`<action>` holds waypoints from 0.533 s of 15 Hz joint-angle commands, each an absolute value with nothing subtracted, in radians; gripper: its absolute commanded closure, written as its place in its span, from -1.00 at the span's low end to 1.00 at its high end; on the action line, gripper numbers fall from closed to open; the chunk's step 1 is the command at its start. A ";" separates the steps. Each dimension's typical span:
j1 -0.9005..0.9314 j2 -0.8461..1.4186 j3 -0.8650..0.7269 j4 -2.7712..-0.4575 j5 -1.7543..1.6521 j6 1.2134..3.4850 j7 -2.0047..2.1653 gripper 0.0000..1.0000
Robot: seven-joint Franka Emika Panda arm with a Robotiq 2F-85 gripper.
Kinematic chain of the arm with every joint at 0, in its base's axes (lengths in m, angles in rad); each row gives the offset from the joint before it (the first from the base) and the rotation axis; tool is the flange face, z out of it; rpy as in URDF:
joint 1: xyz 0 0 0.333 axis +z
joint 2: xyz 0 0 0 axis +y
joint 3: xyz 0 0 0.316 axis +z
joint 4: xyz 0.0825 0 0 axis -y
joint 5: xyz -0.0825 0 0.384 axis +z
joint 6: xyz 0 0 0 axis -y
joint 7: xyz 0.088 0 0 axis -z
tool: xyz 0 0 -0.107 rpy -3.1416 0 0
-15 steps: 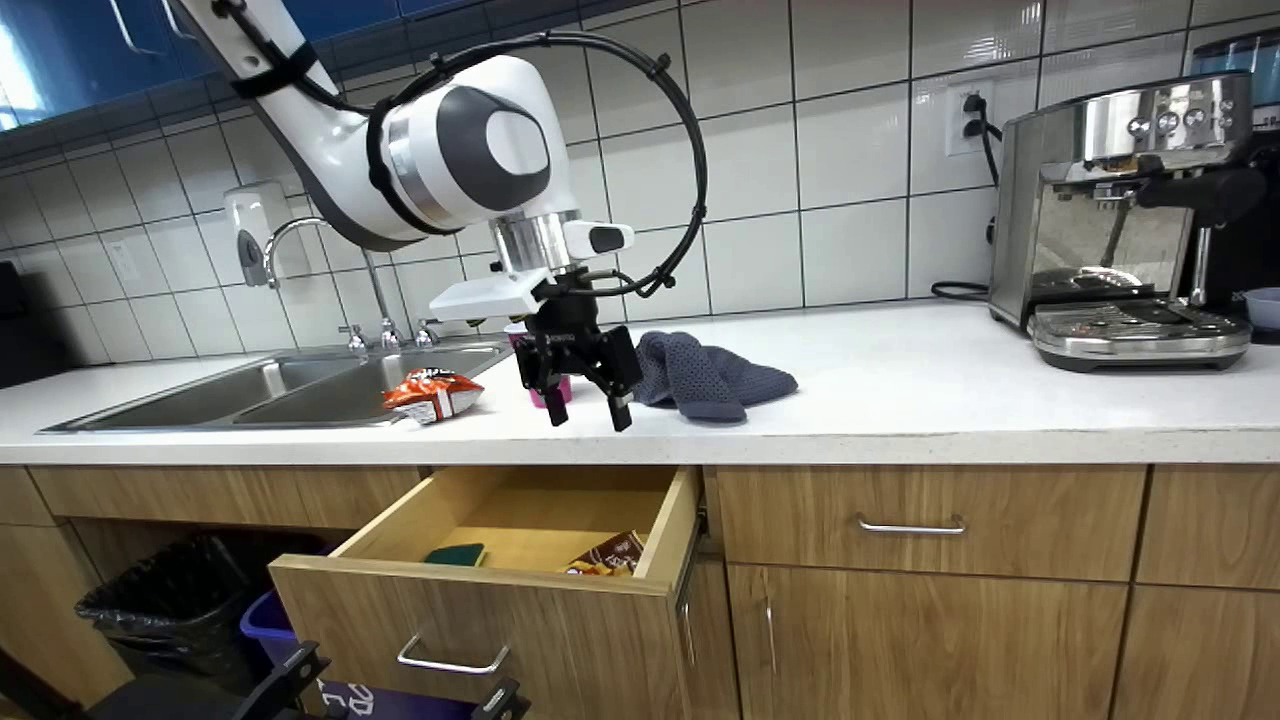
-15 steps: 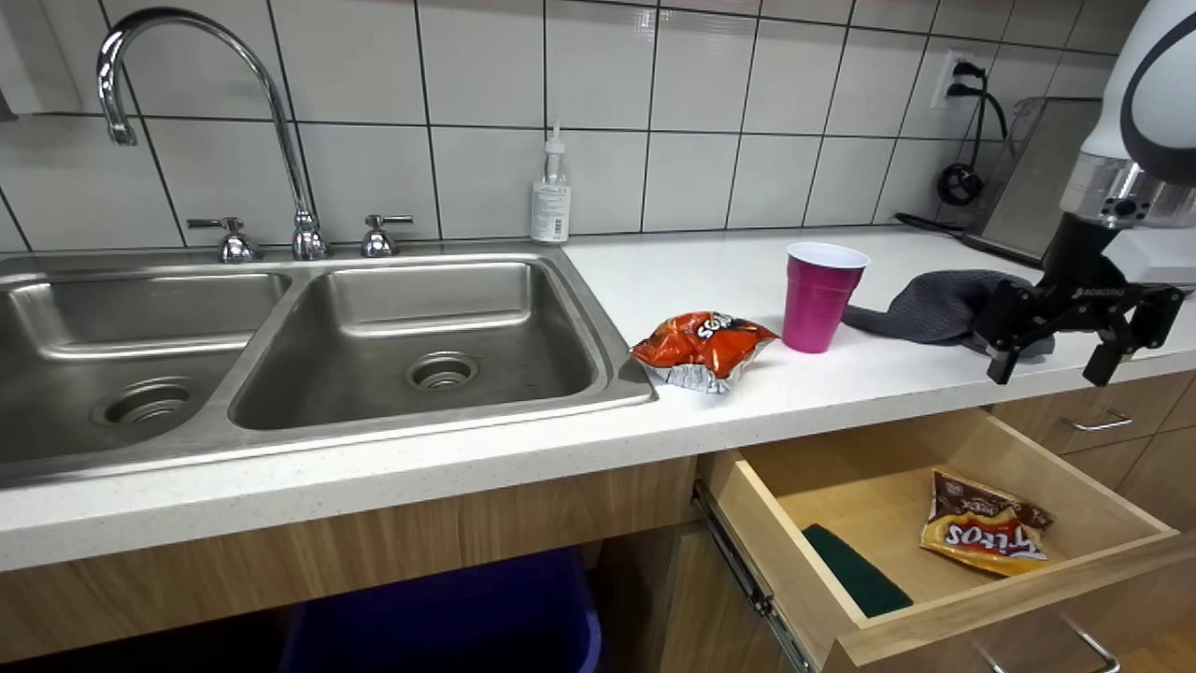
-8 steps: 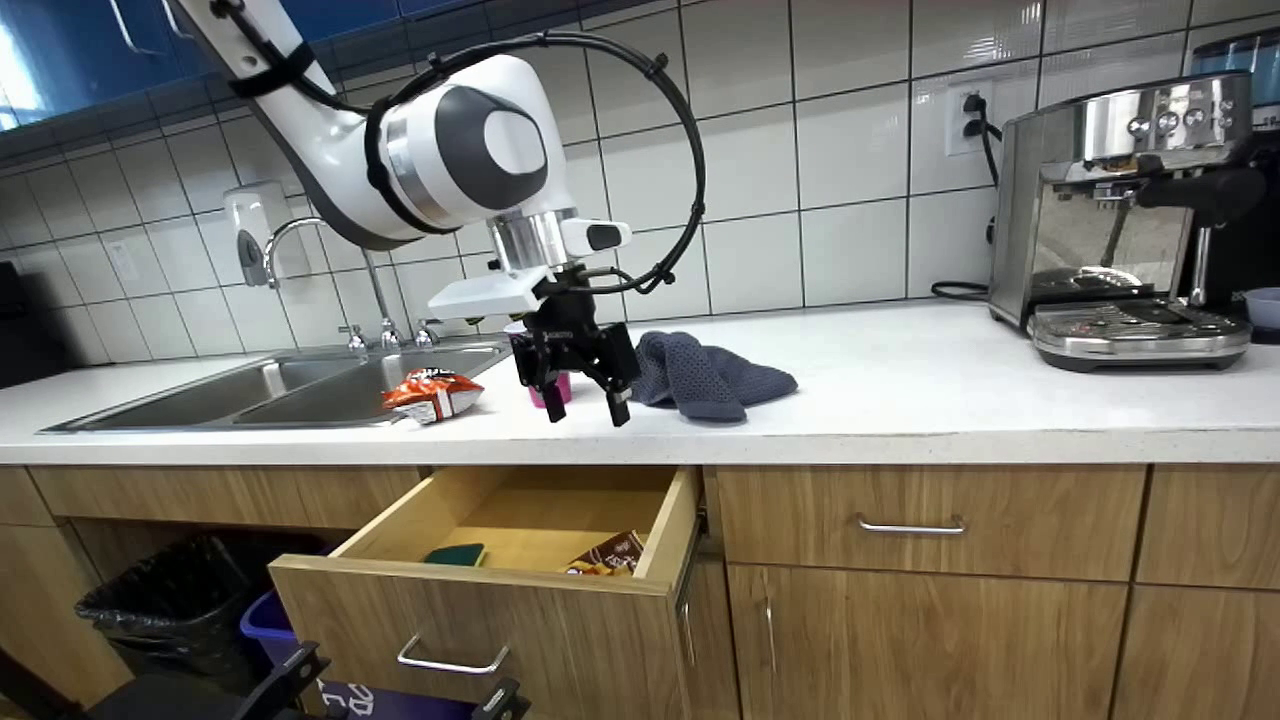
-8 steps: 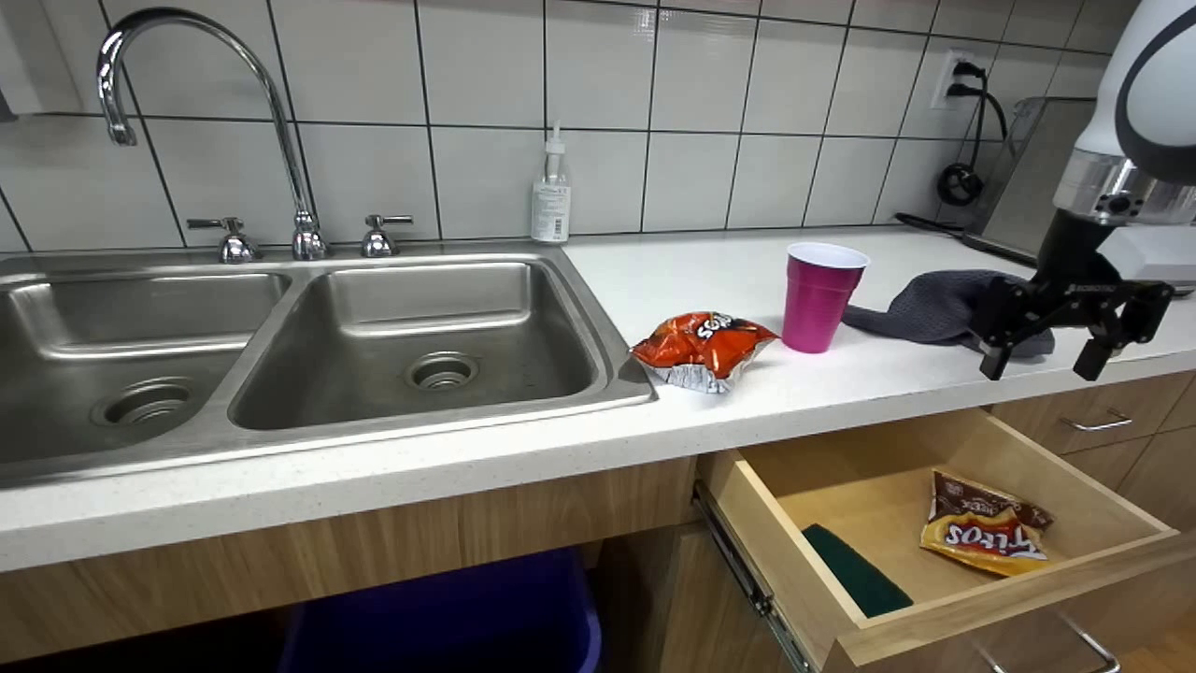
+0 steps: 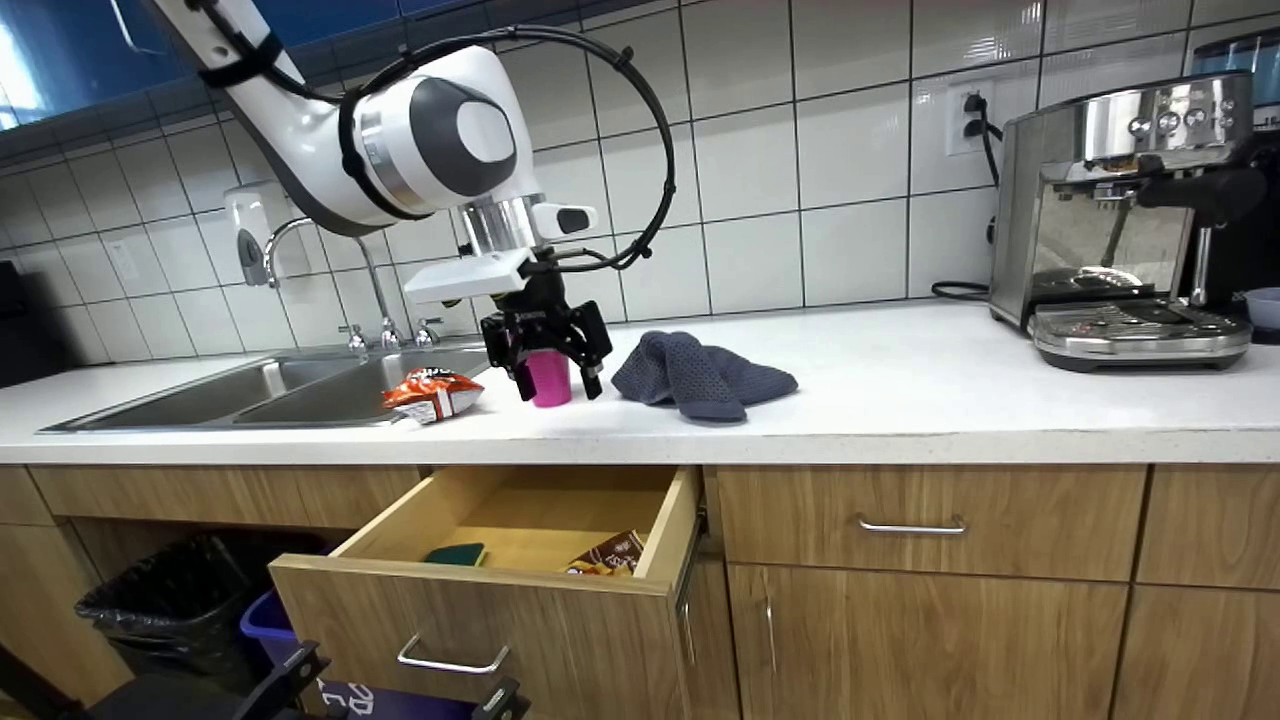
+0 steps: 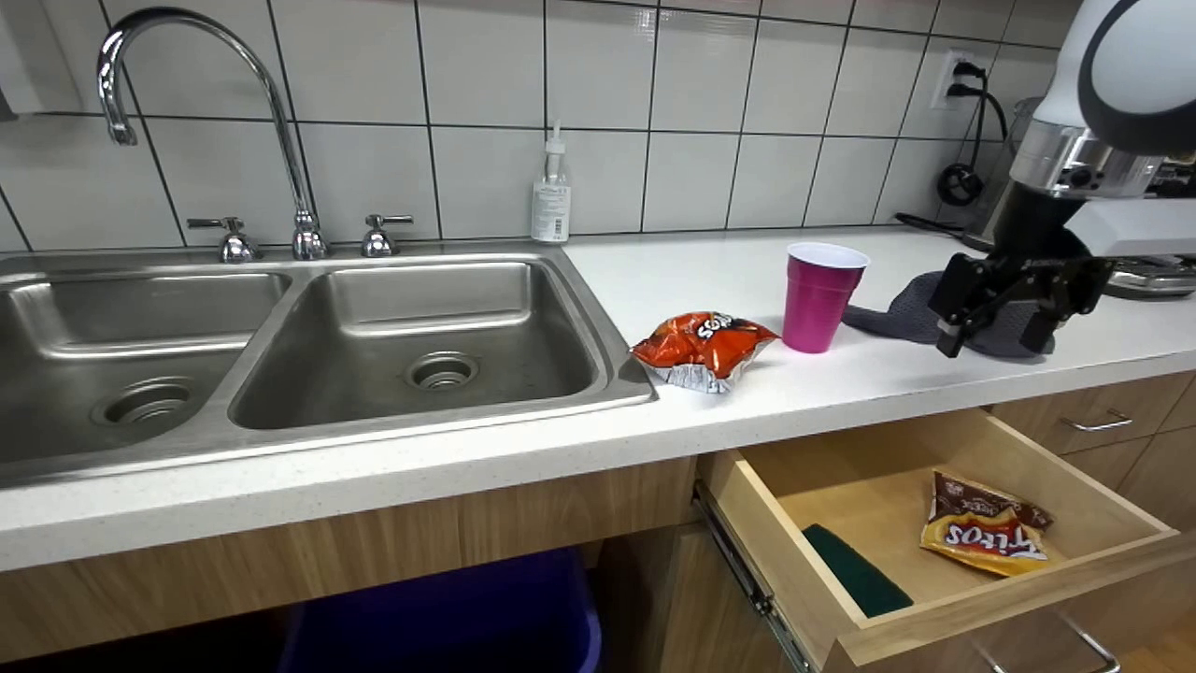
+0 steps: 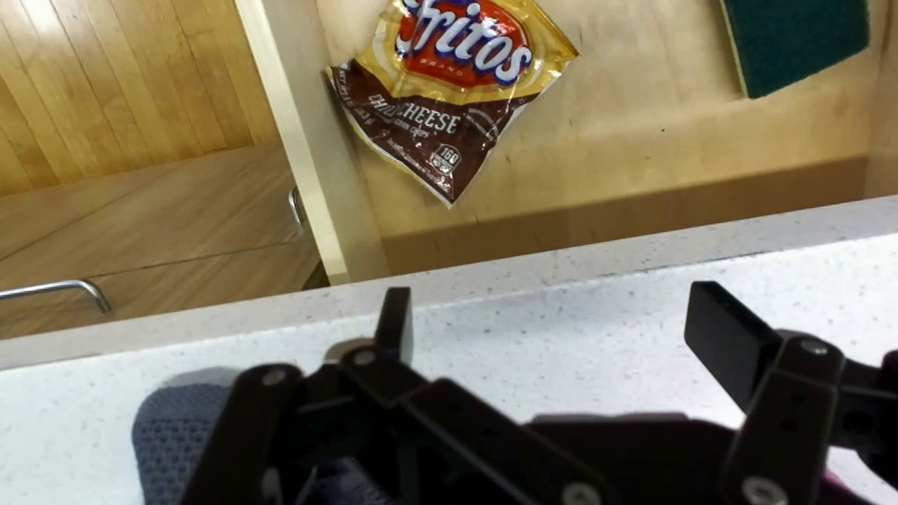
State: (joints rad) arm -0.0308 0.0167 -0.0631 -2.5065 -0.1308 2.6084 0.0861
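Gray cloth is bunched up on the white counter, nothing holding it atm. Gripper hangs over the counter near its front edge, fingers spread wide w/ just speckled countertop showing thru the gap, so nada in hand. Cloth is just off one side of it, pink cup off the other, tho the wrist cam only gets part of the cloth plus a sliver of pink that's prob the cup.

Progress-wise: drawer is pulled out, w/ a Fritos bag and a green sponge lying in it. Cloth + cup are both up top, cup upright, neither one gripped. So imo it's early days, hands-on part is all undone.

Other stuff: orange chip bag between the cup and the sink, soap bottle at the sink's back corner, espresso machine well off down the counter, black-lined trash bin + blue bin down low.

In the way: cup's close enough to get bumped by a sideways swing, I'd say. Also the counter's lip hides the drawer's back end from the wrist cam, fyi.
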 commanded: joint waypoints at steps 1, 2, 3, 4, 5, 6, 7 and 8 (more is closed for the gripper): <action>-0.026 -0.025 -0.044 -2.481 -0.072 2.550 -0.052 -1.00; -0.024 -0.029 -0.044 -2.476 -0.066 2.550 -0.085 -1.00; -0.022 -0.035 -0.040 -2.467 -0.063 2.542 -0.116 -1.00; -0.020 -0.038 -0.038 -2.461 -0.058 2.540 -0.147 -1.00; -0.017 -0.043 -0.035 -2.451 -0.049 2.532 -0.179 -1.00; -0.013 -0.047 -0.033 -2.443 -0.041 2.528 -0.209 -1.00; -0.009 -0.049 -0.030 -2.435 -0.034 2.524 -0.235 -1.00; -0.004 -0.052 -0.026 -2.427 -0.025 2.521 -0.261 -1.00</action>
State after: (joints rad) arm -0.0137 -0.0252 -0.0398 -2.4573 -0.0615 2.5750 -0.1671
